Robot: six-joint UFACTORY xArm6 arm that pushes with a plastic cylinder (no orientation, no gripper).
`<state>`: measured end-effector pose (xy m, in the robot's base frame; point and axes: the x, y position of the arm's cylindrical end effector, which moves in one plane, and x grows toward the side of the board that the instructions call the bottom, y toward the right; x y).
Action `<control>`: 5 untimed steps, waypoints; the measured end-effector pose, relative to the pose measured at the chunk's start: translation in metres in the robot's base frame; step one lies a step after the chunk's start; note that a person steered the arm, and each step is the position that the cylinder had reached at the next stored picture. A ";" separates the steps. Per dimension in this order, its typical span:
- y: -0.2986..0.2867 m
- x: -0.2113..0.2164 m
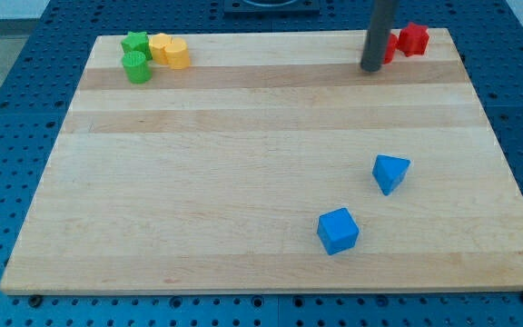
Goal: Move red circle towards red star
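Tool: a plain rod with nothing to clasp; my tip [371, 68] rests on the bench [261, 163], touching the red circle [389, 47], which abuts the red star [413, 39]. Light, rigid, likely slippery; push its left flank.

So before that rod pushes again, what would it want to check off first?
1. My tip on the wooden board: ok, near the view's top right corner.
2. Small red circle block located: cannot tell its shape; only a red sliver shows behind the rod's right side.
3. Red star block in sight: ok, just right of that sliver.
4. Gap between the two red blocks: cannot tell, they look touching or nearly so.
5. Tip on the side away from the star: ok, it sits on the view's left of both.
6. Red star block safe from the board's edge: not ok, it sits near the top right corner.
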<state>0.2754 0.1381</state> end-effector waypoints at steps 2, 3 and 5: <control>-0.017 -0.020; -0.005 -0.023; 0.022 -0.023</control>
<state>0.2526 0.1598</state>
